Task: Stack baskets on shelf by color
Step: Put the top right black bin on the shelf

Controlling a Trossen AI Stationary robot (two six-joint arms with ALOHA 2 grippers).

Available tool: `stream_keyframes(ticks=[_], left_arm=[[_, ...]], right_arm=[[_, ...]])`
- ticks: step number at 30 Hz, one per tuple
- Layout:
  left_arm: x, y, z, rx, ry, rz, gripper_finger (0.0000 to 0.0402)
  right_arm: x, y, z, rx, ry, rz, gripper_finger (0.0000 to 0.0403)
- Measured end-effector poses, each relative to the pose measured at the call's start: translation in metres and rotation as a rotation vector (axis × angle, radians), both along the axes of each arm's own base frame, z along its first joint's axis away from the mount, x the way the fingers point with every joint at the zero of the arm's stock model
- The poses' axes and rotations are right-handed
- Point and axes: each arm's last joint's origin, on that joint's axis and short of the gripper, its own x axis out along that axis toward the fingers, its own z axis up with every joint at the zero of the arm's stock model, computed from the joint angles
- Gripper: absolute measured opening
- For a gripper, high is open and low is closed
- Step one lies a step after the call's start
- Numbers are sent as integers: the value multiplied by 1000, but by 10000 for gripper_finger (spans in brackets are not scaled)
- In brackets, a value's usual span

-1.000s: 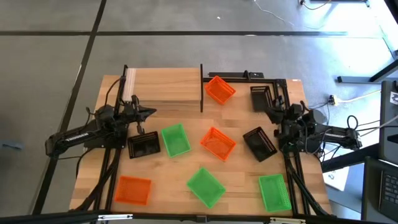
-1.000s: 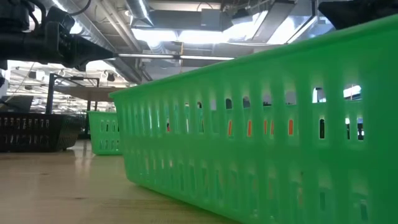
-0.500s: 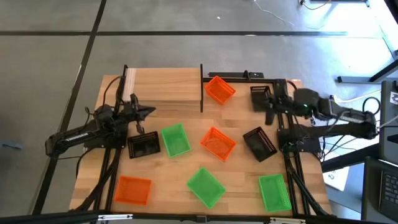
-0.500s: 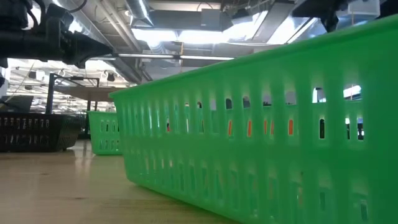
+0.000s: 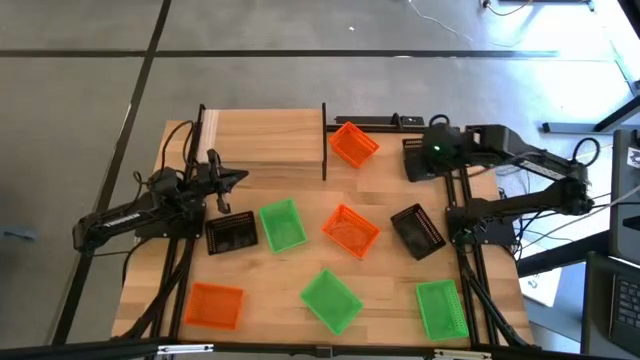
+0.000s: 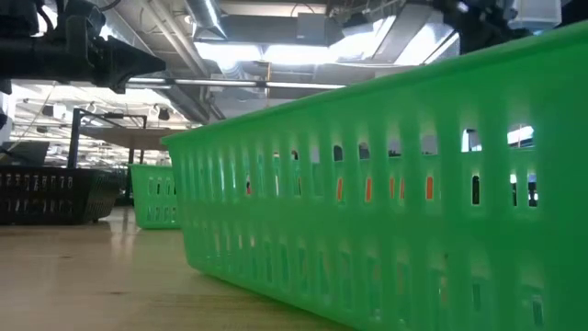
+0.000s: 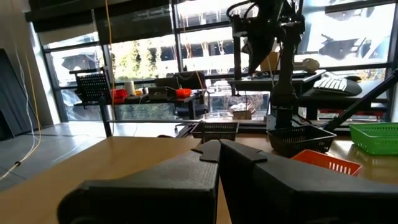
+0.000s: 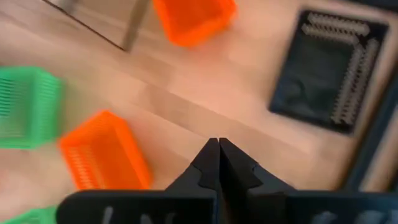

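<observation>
Overhead, the right gripper (image 5: 432,160) hung with its fingers pressed together and nothing between them, just above the black basket (image 5: 419,157) at the far right of the table. An orange basket (image 5: 353,143) lay close on its inboard side, beside the shelf (image 5: 262,137); a second black basket (image 5: 417,230) sat nearer the front edge. The left gripper (image 5: 240,179) waited shut and empty just off the shelf's front edge, with another black basket (image 5: 231,234) a little nearer the table's front edge.

From table height, a green basket (image 6: 395,211) filled most of the picture; the left arm crossed the top corner, and its claw's tip could be read there.

Past the left wrist's closed fingers (image 7: 186,180), the tabletop ran out to a black basket (image 7: 300,139) and an orange one (image 7: 324,162) well ahead.

Past the right wrist's closed fingers (image 8: 208,171), the far black basket (image 8: 336,68) lay ahead and to one side, an orange basket (image 8: 106,152) nearer.

By my judgement this was the approach to a first pick: no basket was stacked yet. Next the right claw would have to open, line up over a basket wall and descend.
</observation>
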Motion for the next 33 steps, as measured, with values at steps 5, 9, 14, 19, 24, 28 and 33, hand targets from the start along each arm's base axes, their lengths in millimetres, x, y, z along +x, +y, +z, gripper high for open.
stream_keyframes(ticks=[5,9,14,19,24,28,33], left_arm=[[0,0,0,1,0,-2,0],[0,-1,0,5,2,-24,0],[0,-1,0,11,5,-49,0],[0,-1,0,1,1,-46,0],[-1,-1,3,-90,-34,-57,0],[-6,-3,24,-124,-9,-59,0],[-12,-6,64,-170,65,-56,0]], right_arm=[[10,-16,-15,35,108,121,3],[21,-29,-23,38,130,157,12],[29,-45,-33,80,155,111,38],[36,-63,-47,129,207,89,81],[39,-85,-63,164,261,52,105],[40,-100,-74,194,293,19,106],[43,-113,-86,220,324,6,107]])
